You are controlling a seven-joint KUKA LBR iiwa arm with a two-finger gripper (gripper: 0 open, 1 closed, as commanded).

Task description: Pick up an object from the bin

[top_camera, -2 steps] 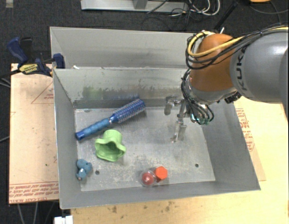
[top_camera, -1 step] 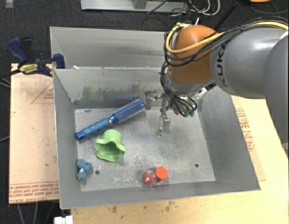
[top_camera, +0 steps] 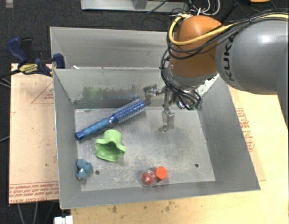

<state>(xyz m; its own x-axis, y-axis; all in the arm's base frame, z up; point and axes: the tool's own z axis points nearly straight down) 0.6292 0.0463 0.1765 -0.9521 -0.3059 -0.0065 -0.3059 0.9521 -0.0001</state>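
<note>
Grey metal walled the bin (top_camera: 223,139) beneath me, and I hung my gripper (top_camera: 167,123) low over a bare patch of its scuffed floor, right of centre and towards the far wall; how wide my jaws stood I could not tell. Nearest to me lay a blue hairbrush (top_camera: 111,119), aslant, its bristled head just left of me and its handle pointing to the near left. Well apart from me were a floppy green piece (top_camera: 110,145) left of centre, a small blue figure (top_camera: 82,169) in the near-left corner, and a red ball (top_camera: 148,177) touching an orange block (top_camera: 161,173) by the near wall.
</note>
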